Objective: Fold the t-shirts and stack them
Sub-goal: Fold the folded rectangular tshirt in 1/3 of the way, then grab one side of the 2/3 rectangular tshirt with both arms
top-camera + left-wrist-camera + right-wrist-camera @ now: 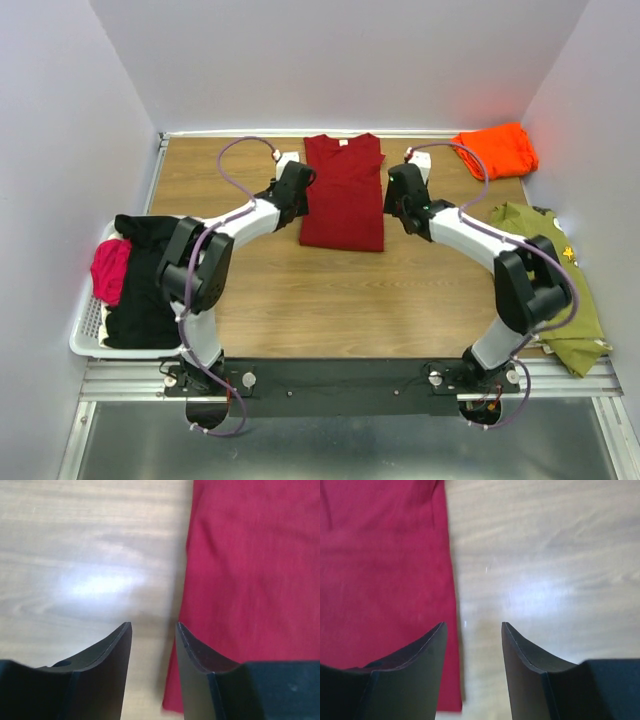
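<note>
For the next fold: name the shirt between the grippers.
The dark red shirt, flat mid-table, left gripper and right gripper flanking it. The orange shirt and olive shirt lie off to the right.

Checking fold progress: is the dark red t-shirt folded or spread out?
Folded lengthwise: the dark red t-shirt lies as a narrow rectangle, sleeves tucked in, collar showing.

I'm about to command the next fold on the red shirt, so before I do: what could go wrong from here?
Left gripper: its open gap sits over bare table beside the edge of the red shirt, so closing may miss the cloth. Right gripper: the edge lies barely inside its gap; a thin pinch may slip and skew the fold. The olive shirt lies beneath the right arm and could get dragged.
</note>
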Controlling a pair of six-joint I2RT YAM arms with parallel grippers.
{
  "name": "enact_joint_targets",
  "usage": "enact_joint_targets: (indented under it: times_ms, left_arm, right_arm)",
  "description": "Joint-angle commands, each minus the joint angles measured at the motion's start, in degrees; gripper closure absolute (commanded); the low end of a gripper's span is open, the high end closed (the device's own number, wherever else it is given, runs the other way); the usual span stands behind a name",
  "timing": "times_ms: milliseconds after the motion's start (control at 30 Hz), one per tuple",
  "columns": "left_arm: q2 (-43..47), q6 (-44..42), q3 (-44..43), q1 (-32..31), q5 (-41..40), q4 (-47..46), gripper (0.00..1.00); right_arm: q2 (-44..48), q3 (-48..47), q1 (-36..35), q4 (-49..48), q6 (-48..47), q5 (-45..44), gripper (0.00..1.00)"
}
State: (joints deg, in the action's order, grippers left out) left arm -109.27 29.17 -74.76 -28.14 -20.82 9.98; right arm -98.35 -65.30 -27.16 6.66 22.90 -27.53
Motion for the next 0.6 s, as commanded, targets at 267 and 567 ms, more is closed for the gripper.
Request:
enact_joint_targets:
  times_ms: [267, 567]
  left_arm:
    - [14.18, -1.22, 22.11, 0.54, 20.55, -17.7, 0.46]
    - [14.26, -0.43, 27.74, 0.46, 22.93, -19.47, 0.46]
  right_arm:
    - [12.29, 22.05, 0.26, -5.5, 5.84, 18.47, 0.43]
    - [15.29, 28.12, 0.26, -13.06, 7.43, 21.29, 0.43]
